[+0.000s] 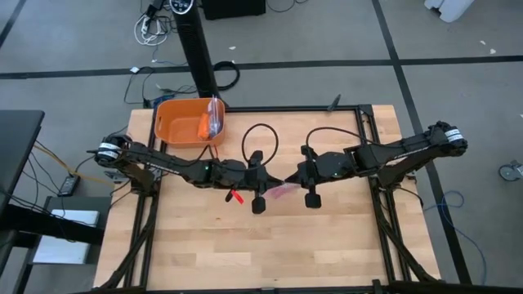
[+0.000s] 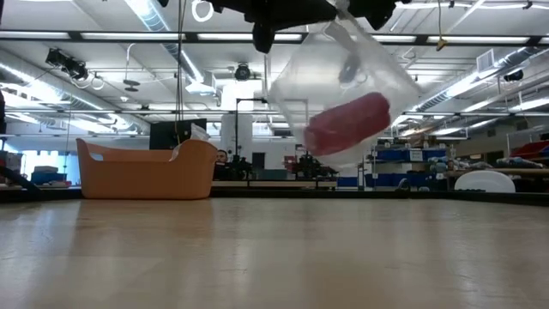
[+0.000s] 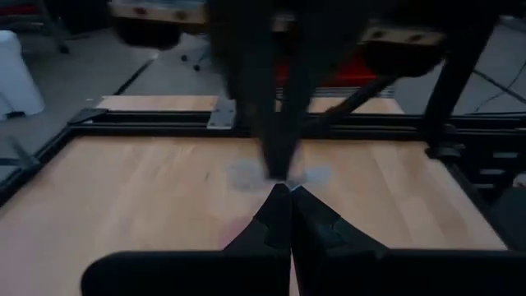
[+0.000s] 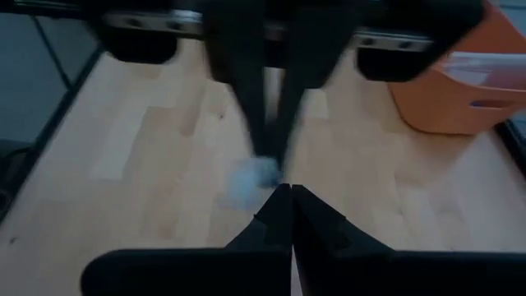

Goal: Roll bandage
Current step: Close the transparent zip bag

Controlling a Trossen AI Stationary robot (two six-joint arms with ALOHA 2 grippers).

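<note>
A clear crinkled plastic bag [image 2: 343, 73] hangs above the middle of the table, and the bandage [image 2: 347, 124], a compact magenta-pink roll, lies tilted inside it. From above the roll shows as a pink patch [image 1: 283, 192] below the two fingertips. My left gripper [image 1: 273, 184] and my right gripper [image 1: 288, 181] meet tip to tip over the table's centre. Both are shut on the bag's top. The bag's bottom hangs clear of the wood. My left gripper pinches the bag's upper edge [image 3: 246, 174] between its two fingers, coming nearly level from the table's left side. The bag hangs below the fingers, clear of the table. My right gripper pinches the same upper edge [image 4: 251, 177] from the table's right side, slanting down, tip against the left one's tip.
An orange plastic tub [image 1: 186, 122] stands at the far left with a clear packet in it. A small red item [image 1: 235, 196] hangs from the left arm. A black frame [image 1: 368, 147] borders the tabletop. The near half is bare wood.
</note>
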